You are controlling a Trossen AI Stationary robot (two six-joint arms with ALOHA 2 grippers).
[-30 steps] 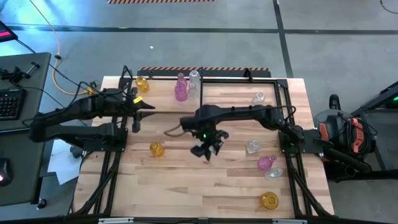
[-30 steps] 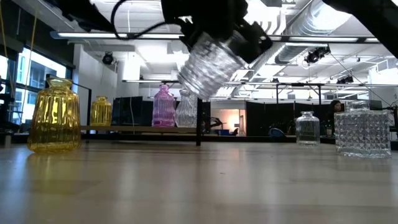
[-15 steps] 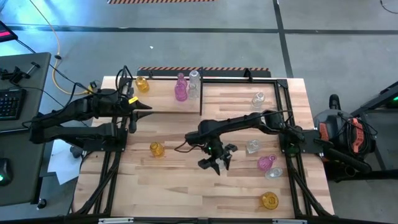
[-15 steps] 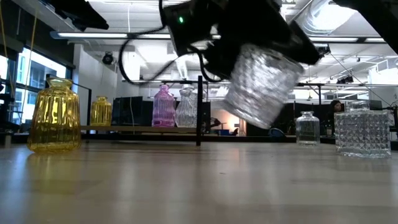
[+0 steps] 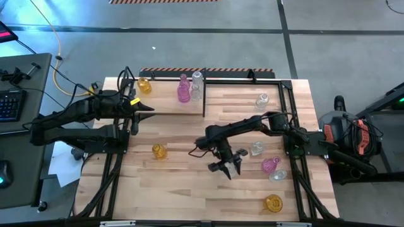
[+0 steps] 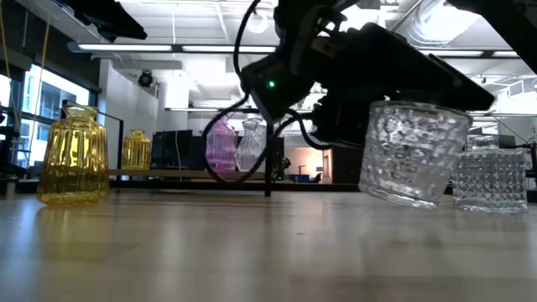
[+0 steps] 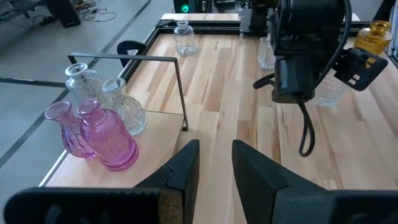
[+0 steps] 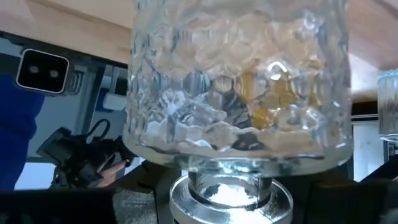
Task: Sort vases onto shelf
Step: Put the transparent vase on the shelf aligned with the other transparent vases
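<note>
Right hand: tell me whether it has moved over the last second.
Yes. In the high view the right hand, holding a clear vase, has moved away from the shelf divider toward the pink vase on the table's right.

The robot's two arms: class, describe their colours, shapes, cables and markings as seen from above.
Both arms are black and slender, built of jointed segments. The left arm carries a small yellow tag near its wrist. The right arm trails a looping dark cable, and a green light glows on it in the low view. Each end effector, left and right, has two dark fingers.
</note>
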